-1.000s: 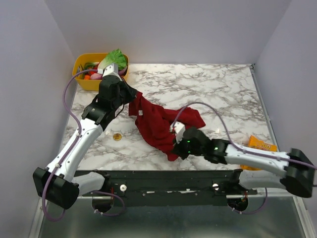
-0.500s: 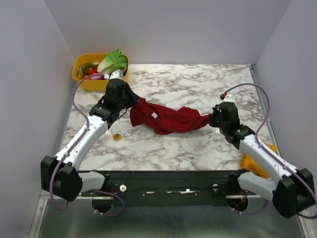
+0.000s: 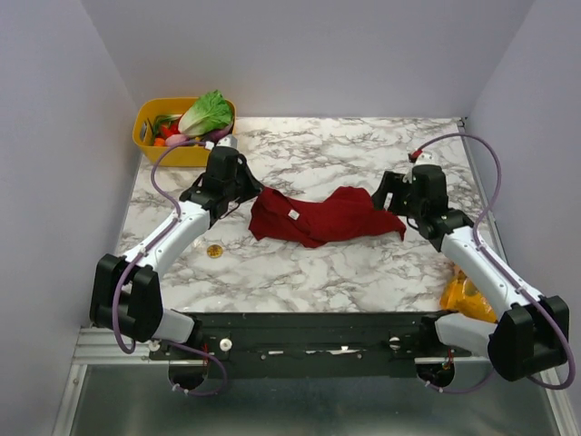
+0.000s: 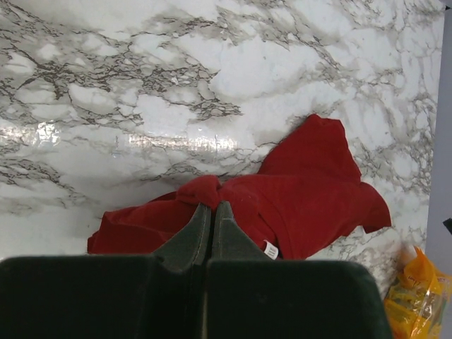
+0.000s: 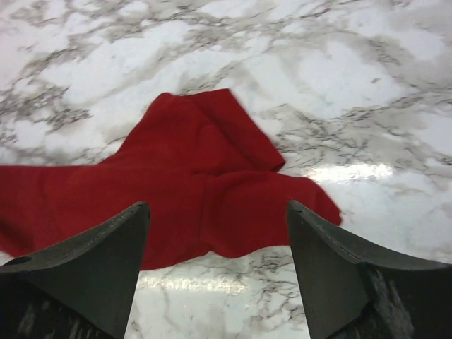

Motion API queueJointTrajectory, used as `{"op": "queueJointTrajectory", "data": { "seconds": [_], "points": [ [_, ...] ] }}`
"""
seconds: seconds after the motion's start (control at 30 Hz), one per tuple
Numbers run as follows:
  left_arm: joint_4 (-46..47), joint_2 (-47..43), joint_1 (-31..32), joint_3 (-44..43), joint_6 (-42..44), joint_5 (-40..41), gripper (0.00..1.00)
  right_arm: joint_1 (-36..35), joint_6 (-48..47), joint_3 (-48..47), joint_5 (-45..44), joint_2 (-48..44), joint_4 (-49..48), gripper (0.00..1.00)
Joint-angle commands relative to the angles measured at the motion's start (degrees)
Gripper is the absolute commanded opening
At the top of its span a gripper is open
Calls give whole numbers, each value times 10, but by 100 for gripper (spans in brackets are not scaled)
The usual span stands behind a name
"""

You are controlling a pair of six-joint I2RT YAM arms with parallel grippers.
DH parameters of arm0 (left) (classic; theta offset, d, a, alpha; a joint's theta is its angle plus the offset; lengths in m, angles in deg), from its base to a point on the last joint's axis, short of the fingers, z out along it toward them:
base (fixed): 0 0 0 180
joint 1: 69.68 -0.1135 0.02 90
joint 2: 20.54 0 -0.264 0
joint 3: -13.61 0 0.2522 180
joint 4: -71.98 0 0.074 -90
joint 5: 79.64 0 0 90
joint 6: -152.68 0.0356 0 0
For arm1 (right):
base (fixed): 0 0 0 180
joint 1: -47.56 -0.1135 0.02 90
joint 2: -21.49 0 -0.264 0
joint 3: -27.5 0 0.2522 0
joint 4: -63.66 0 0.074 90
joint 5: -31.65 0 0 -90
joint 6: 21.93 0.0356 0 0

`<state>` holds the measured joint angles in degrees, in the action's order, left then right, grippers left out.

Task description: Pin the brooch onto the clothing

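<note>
The clothing (image 3: pixel 327 216), a dark red T-shirt, lies bunched and stretched sideways across the middle of the marble table, its white label (image 3: pixel 294 214) facing up. My left gripper (image 3: pixel 249 193) is shut on a fold at the shirt's left end; in the left wrist view its fingertips (image 4: pixel 212 207) pinch red fabric (image 4: pixel 311 191). My right gripper (image 3: pixel 390 194) stands open just above the shirt's right end, with the cloth (image 5: pixel 176 183) lying below its jaws (image 5: pixel 217 206) and nothing held. The brooch (image 3: pixel 214 251), a tiny golden disc, lies on the table left of the shirt, under the left arm.
A yellow basket (image 3: pixel 152 145) with a lettuce (image 3: pixel 207 111) and other vegetables stands at the back left corner. An orange-yellow snack bag (image 3: pixel 465 296) lies at the front right by the right arm, and it also shows in the left wrist view (image 4: pixel 418 289). Walls enclose the table.
My right gripper has opened and let go of the shirt's right end, which now rests on the table. The left gripper keeps its hold and has shifted slightly right.
</note>
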<state>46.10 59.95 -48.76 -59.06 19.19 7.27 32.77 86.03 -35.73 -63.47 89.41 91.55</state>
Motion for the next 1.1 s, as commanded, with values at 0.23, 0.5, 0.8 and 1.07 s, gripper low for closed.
{"op": "queueJointTrajectory", "data": {
  "seconds": [0.23, 0.5, 0.8, 1.07],
  "points": [
    [31, 23, -4, -18, 4, -33, 0, -90, 106, 131, 221, 41, -80, 81],
    [47, 24, -4, -9, 2, -54, 0, -91, 265, 221, 260, 81, -307, 82],
    [52, -7, -4, 11, 2, -57, 0, -90, 330, 186, 254, 172, -390, 79],
    [52, -28, -5, 22, 2, -54, 0, -90, 341, 227, 188, 123, -389, 71]
  ]
}}
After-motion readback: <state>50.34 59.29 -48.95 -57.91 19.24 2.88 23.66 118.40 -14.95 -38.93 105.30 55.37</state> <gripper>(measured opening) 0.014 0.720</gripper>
